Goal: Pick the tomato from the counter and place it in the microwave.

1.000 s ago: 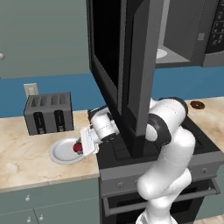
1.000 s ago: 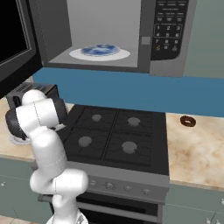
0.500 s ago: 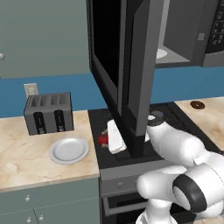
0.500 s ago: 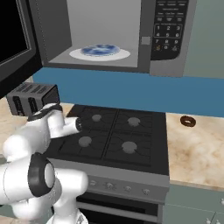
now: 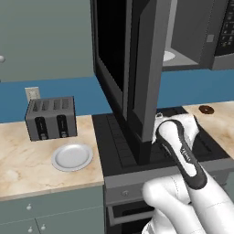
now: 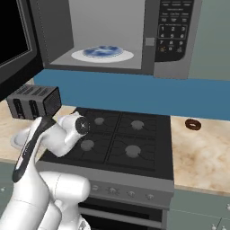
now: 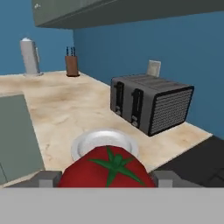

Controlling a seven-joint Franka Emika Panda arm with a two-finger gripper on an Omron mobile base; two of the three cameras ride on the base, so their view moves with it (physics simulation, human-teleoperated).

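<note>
Tomato (image 7: pixel 106 169) clamped in the claw (image 7: pixel 105 178), up off the worktop (image 7: pixel 65 109), hanging above the stove, to the right of the white plate (image 7: pixel 85 143) near the toaster (image 7: pixel 151 107). Microwave (image 6: pixel 112 36) door wide open.

The white arm rises from the base and folds forward, its upper link with a dark stripe slanting up to a rounded elbow joint above the stove. In the right base view the forearm bends toward the right, ending in a dark-capped wrist joint. In the hand view the gripper (image 7: pixel 107 179) points level across the counter, and its two grey fingers (image 7: pixel 47 178) stand on either side of the tomato (image 7: pixel 107 168), clamped against it
</note>
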